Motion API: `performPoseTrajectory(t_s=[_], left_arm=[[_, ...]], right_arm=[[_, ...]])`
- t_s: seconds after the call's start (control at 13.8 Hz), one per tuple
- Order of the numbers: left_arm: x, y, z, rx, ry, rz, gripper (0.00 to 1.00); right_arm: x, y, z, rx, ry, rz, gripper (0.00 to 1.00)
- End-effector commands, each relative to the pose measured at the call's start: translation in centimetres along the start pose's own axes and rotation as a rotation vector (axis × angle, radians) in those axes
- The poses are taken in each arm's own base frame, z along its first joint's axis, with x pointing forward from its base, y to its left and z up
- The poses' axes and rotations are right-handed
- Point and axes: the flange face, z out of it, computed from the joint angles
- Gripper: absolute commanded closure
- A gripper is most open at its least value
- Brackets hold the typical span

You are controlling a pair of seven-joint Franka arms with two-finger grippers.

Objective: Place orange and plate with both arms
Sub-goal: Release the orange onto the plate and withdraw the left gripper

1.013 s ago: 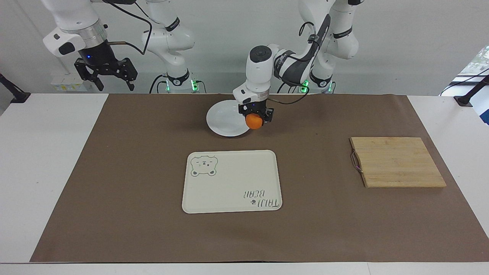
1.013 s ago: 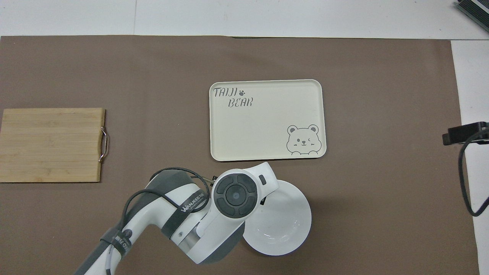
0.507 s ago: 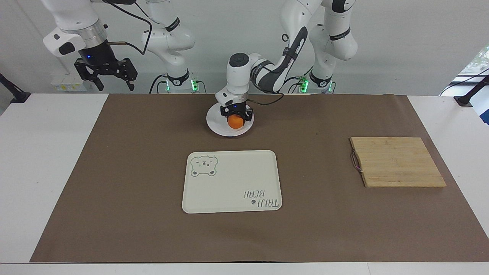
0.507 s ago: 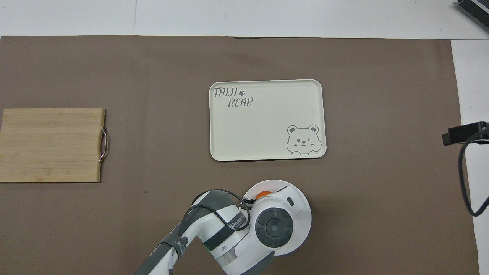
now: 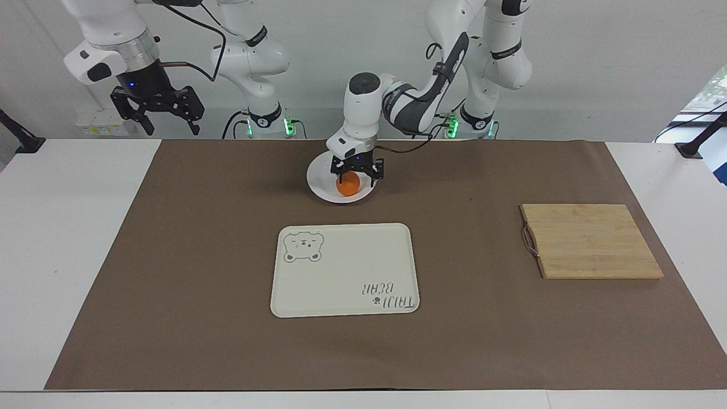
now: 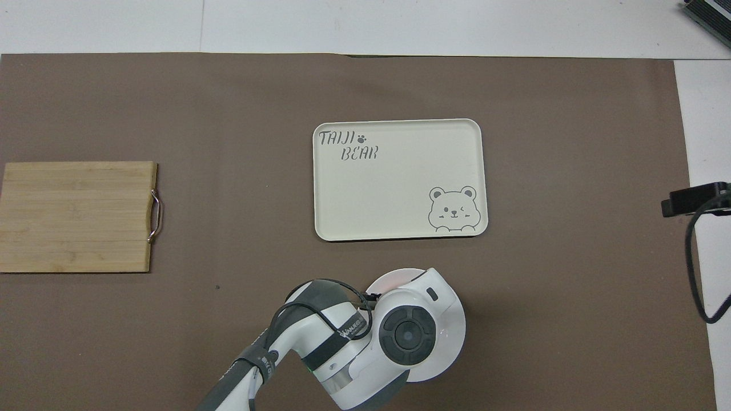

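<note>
The orange (image 5: 347, 186) rests on the white plate (image 5: 318, 179), which lies on the brown mat close to the robots. My left gripper (image 5: 358, 177) hangs right over the orange, open, its fingers spread to either side of the fruit's top. In the overhead view the left arm's wrist (image 6: 406, 334) covers the orange and most of the plate (image 6: 455, 334). My right gripper (image 5: 170, 122) waits open, high over the table's edge at the right arm's end, with nothing in it.
A cream bear tray (image 5: 343, 270) (image 6: 400, 180) lies mid-mat, farther from the robots than the plate. A wooden cutting board (image 5: 590, 241) (image 6: 77, 217) with a metal handle sits toward the left arm's end.
The left gripper carried the orange from the plate's edge to over its middle, lowered it, then opened and let it go. The right arm has not moved.
</note>
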Motion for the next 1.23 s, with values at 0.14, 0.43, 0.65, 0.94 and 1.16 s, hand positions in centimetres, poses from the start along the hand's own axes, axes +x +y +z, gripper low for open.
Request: performPoseTrajectory(t_s=[0.14,0.43,0.65,0.94,1.16], left_arm=[[6.6,-7.9,-7.0,0.008,0.014,-0.158,0.0],[11.0,-17.8,-11.6,0.013,0.041,-0.093,0.0],[13.7,-25.0,-14.8,0.031,0.028,-0.059,0.0],[15.2,-33.2,-17.4,0.045,0.008,-0.063,0.0],[15.2,-38.8,-18.1,0.051,0.005,-0.151,0.0]], right_arm=[[-0.1,0.2,-0.2,0.021,-0.007,-0.009,0.0],[-0.1,0.2,-0.2,0.021,-0.007,-0.009,0.0],[-0.1,0.2,-0.2,0.021,-0.007,-0.009,0.0],[-0.1,0.2,-0.2,0.021,-0.007,-0.009,0.0],[-0.2,0.2,-0.2,0.021,-0.007,-0.009,0.0]])
